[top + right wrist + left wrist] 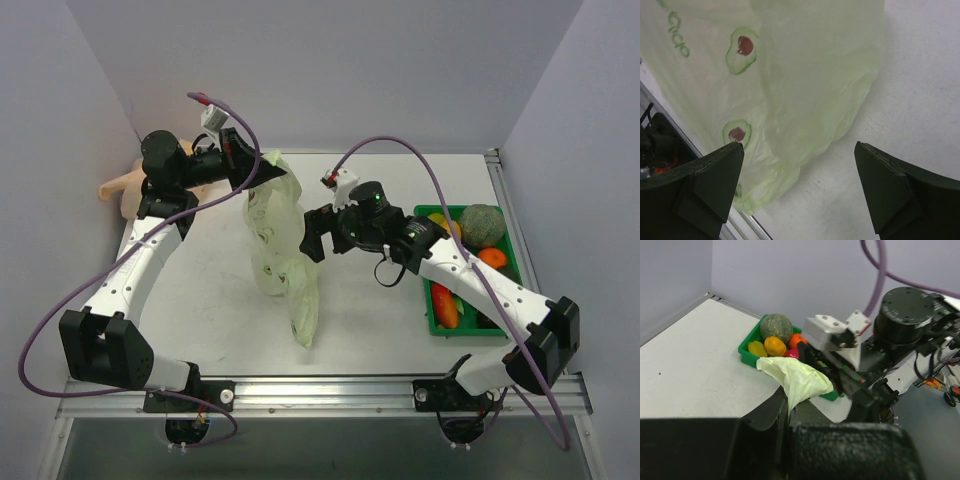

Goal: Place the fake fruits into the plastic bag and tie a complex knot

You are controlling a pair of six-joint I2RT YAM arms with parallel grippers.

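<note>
Left arm (135,275) raised, jaws pinched — right arm (480,282) extended, jaws wide

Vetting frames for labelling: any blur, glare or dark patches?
Top external: even light, soft shadows, sharp, no glare on the thin translucent pale green plastic bag. Left wrist: bottom third is the dark, blurred left gripper pinching that bag; the green plastic fruit tray is sharp. Right wrist: bag fills the frame, slightly soft; open right gripper dark at both corners.

Overhead and both close wrist views share the plastic bag (285,250).
</note>
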